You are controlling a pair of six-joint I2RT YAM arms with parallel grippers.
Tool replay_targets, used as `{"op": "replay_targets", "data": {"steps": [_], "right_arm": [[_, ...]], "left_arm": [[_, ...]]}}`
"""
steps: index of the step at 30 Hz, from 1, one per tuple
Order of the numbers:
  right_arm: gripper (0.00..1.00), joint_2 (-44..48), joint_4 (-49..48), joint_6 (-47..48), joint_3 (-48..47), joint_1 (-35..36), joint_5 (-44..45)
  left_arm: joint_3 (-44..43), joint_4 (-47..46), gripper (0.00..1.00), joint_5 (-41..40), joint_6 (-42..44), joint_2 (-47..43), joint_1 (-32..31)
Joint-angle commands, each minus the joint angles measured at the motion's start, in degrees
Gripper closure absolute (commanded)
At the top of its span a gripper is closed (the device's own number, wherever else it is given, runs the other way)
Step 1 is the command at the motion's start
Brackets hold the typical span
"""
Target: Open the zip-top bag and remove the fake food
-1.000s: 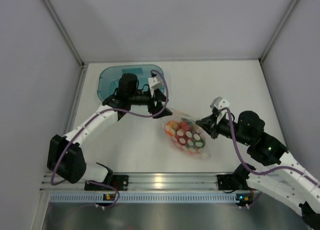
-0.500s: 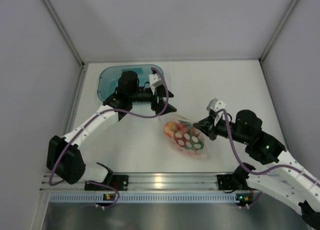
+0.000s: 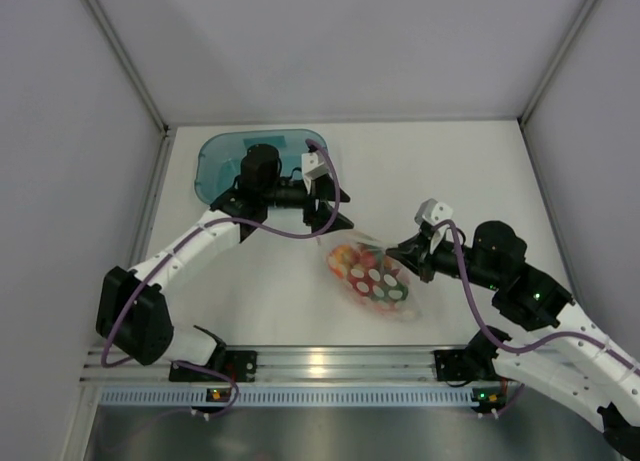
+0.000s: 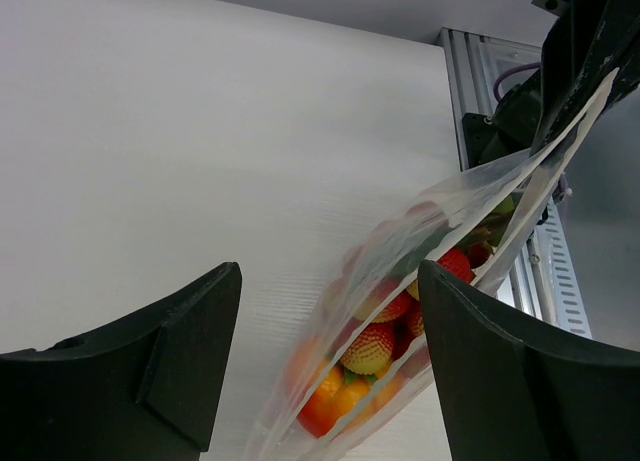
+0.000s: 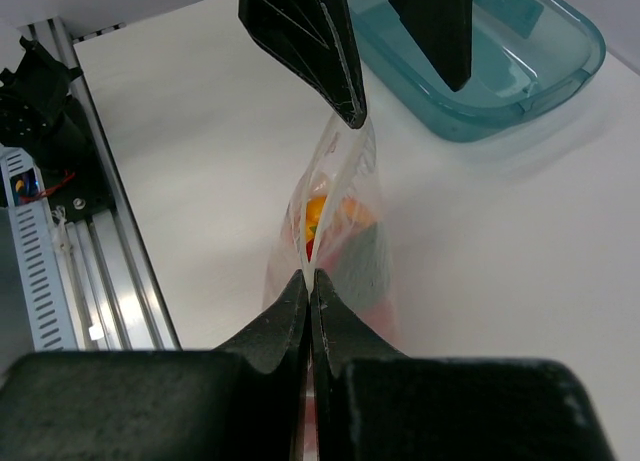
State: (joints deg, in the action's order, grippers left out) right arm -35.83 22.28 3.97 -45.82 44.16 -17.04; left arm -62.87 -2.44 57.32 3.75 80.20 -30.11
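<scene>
Plastic bag (image 3: 372,279): clear, printed with white dots, just right of centre in the overhead view. Its upper edge is lifted and pulled taut on a slant. The full lower end hangs low at the table (image 3: 480,171); contact cannot be judged.

Food (image 3: 362,264): red, orange and green pieces, all inside the bag and bunched at its lower end. In the left wrist view a dimpled red and yellow berry (image 4: 368,348) and orange pieces show through the film at lower centre.

Right gripper (image 3: 402,250): right of centre in the overhead view, pointing left. Its fingers (image 5: 290,316) are pressed together on the bag's thin edge, pinching it at lower centre of the right wrist view.

Left gripper (image 3: 331,219): above and left of the bag in the overhead view, jaws spread wide and holding nothing. In its own view the bag's taut edge runs up between the two fingers, nearer the right-hand one. In the right wrist view the bag's top corner meets the tip of one black finger (image 5: 320,51) at upper centre; whether they touch is unclear.

Tray (image 3: 218,159): translucent teal, upper left in the overhead view, behind the left arm, apart from the bag.

Rail (image 3: 320,364): aluminium, along the bottom of the overhead view, carrying both arm bases.
</scene>
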Motion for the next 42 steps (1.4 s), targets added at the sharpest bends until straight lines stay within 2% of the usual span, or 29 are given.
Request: {"op": "replay_targets", "data": {"steps": [1, 13, 22, 23, 24, 27, 28, 29, 36, 40, 42], "right_arm": [[1.0, 0.51, -4.53, 0.87, -0.76, 0.84, -1.16], [1.0, 0.06, -4.53, 0.6, -0.93, 0.84, 0.69], [1.0, 1.91, -6.2, 0.78, 0.03, 0.75, 0.07], [1.0, 2.08, -6.29, 0.78, 0.03, 0.84, 0.07], [1.0, 1.91, -6.2, 0.78, 0.03, 0.75, 0.25], [1.0, 1.56, -6.37, 0.52, 0.12, 0.84, 0.77], [1.0, 1.47, -6.46, 0.43, 0.03, 0.75, 1.04], [1.0, 1.3, -6.46, 0.34, 0.12, 0.75, 1.3], [1.0, -0.02, -9.88, -0.98, 1.61, 0.75, 5.86], [0.94, -2.48, -12.44, -2.99, 1.7, 0.75, 13.24], [0.94, -4.84, -12.88, -5.44, 0.56, 0.75, 16.14]], "left_arm": [[-0.5, -2.84, 0.23, 1.38, 1.17, 0.83, -0.04], [1.35, -2.84, 0.25, 8.85, 1.35, 1.53, 0.05], [1.52, -2.84, 0.33, 10.7, 0.47, 3.91, -0.04], [1.52, -2.92, 0.36, 12.19, 0.47, 4.26, -0.04], [1.7, -2.84, 0.5, 12.29, 0.56, 4.35, -0.04], [1.88, -2.75, 0.78, 11.24, 0.47, 4.0, -0.04], [1.96, -2.75, 0.94, 10.71, 0.38, 3.91, -0.13], [1.96, -2.75, 0.99, 10.1, 0.38, 3.39, -0.13], [3.37, -2.75, 1.0, -2.1, -3.57, -2.94, -0.21], [4.69, -2.66, 1.0, -20.7, -11.03, -8.82, -0.57], [5.91, -2.66, 1.0, -24.96, -15.42, -10.58, -0.57]]}}
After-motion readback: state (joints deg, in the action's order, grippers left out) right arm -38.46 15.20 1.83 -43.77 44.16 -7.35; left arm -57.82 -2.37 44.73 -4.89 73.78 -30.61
